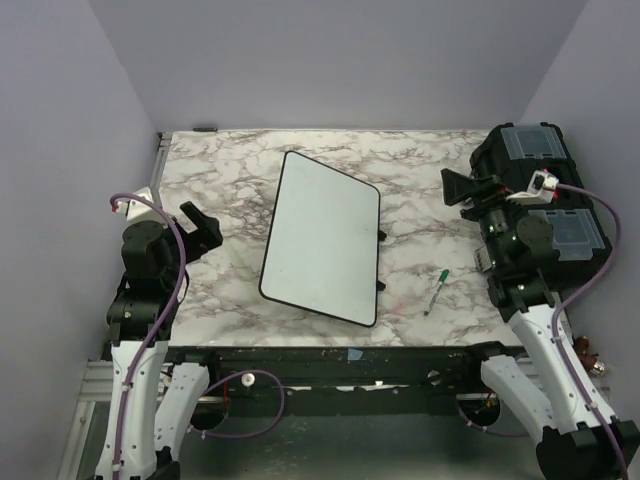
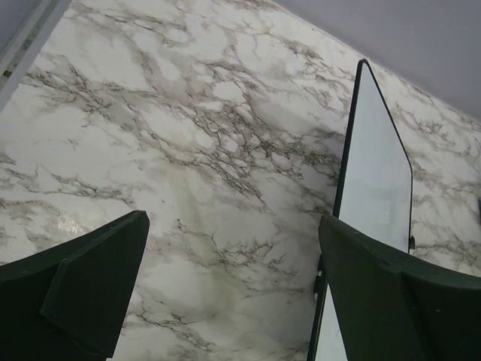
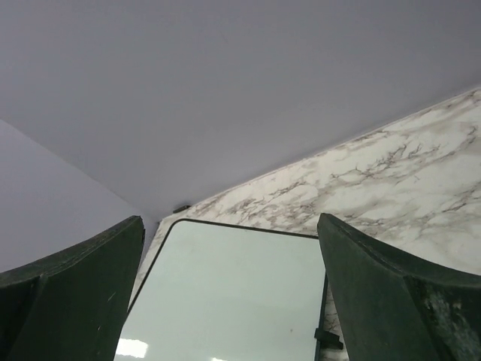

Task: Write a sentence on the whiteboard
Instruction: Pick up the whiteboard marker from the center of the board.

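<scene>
The whiteboard [image 1: 325, 238] is propped up at a tilt and skewed in the middle of the marble table [image 1: 230, 180]; its face is blank, with no green sentence on it. It also shows in the left wrist view [image 2: 376, 177] and the right wrist view [image 3: 233, 293]. A green-capped marker [image 1: 437, 291] lies on the table to the right of the board. My left gripper [image 1: 205, 225] is open and empty, left of the board. My right gripper [image 1: 455, 187] is open and empty, raised at the right, pointing toward the board.
A black toolbox [image 1: 545, 190] with clear lid compartments stands at the table's right edge, behind the right arm. Grey walls close in the table at the back and sides. A metal rail [image 1: 158, 160] runs along the left edge.
</scene>
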Controlling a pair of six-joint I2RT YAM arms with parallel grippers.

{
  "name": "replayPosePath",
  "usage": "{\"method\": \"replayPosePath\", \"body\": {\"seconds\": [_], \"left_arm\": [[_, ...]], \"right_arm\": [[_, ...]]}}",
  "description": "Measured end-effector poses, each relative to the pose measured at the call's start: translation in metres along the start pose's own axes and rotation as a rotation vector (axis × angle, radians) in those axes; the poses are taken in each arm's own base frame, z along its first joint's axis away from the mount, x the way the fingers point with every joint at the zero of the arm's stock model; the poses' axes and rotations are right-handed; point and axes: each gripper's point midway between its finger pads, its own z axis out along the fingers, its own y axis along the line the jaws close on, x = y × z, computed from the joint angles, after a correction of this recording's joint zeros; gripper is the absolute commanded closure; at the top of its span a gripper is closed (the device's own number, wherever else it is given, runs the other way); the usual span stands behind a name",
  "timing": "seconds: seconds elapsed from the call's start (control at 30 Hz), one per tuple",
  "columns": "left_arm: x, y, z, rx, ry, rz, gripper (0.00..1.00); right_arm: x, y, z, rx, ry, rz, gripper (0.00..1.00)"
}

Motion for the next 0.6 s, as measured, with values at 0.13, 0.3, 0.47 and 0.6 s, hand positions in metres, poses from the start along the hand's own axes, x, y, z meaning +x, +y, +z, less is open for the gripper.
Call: {"method": "replayPosePath", "body": {"seconds": [0.13, 0.3, 0.47, 0.6], "left_arm": [[0.022, -0.003, 0.002, 0.057, 0.059, 0.023, 0.01], [0.038, -0.008, 0.004, 0.106, 0.11, 0.068, 0.03], [0.053, -0.012, 0.005, 0.142, 0.154, 0.094, 0.09], [0.052, -0.014, 0.003, 0.157, 0.145, 0.103, 0.09]], "right_arm": [[0.0, -0.006, -0.021, 0.029, -0.002, -0.012, 0.0], [0.014, -0.029, -0.021, 0.217, 0.164, -0.041, 0.0], [0.045, -0.061, -0.034, 0.421, 0.37, -0.047, 0.0], [0.076, -0.085, -0.066, 0.541, 0.491, -0.016, 0.01]]}}
